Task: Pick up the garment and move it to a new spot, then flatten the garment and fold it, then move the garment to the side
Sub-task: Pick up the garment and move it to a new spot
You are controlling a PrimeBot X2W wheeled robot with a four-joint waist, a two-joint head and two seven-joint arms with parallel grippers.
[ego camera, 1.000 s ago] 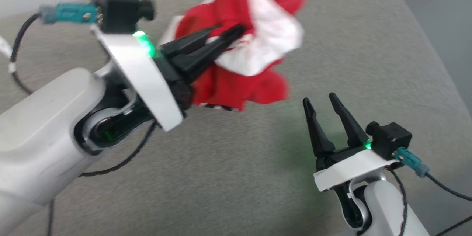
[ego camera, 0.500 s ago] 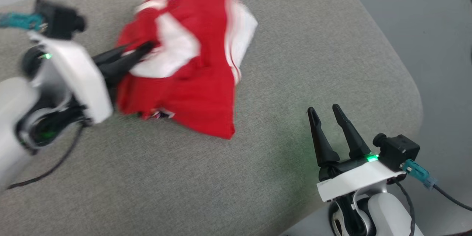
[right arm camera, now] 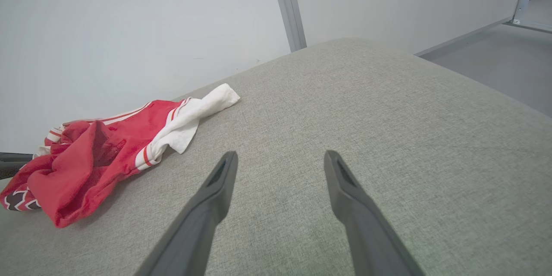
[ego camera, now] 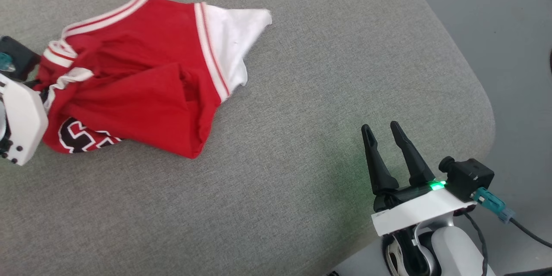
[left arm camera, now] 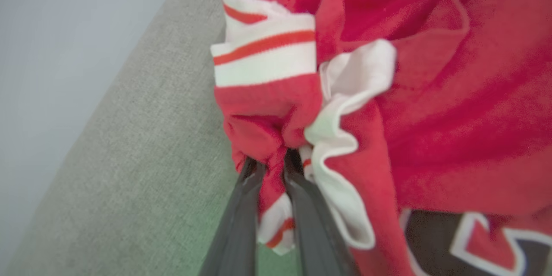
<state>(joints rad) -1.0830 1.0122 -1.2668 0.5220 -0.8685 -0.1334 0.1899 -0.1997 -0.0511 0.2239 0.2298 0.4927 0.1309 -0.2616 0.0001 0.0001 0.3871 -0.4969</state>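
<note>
The garment point(ego camera: 142, 82) is a red jersey with a white sleeve and striped trim. It lies crumpled on the grey cushion at the head view's upper left, with dark white-outlined lettering point(ego camera: 79, 138) showing at its near edge. My left gripper point(left arm camera: 271, 164) is shut on a bunch of red cloth and striped trim at the garment's left end. In the head view its white wrist housing point(ego camera: 21, 125) sits at the left border and cloth hides the fingers. My right gripper point(ego camera: 381, 131) stands open at the lower right, well away from the garment point(right arm camera: 99, 155), with nothing between its fingers point(right arm camera: 215, 181).
The grey cushioned surface point(ego camera: 280, 189) ends in a rounded corner point(ego camera: 483, 108) at the right, with grey floor point(ego camera: 517, 30) beyond. A white wall point(right arm camera: 129, 21) and a metal post point(right arm camera: 288, 8) stand behind the far edge.
My left gripper has carried the garment leftward and down from mid-air, and it now rests spread on the cushion. The head camera has also shifted. The right gripper has stayed open but moved a little.
</note>
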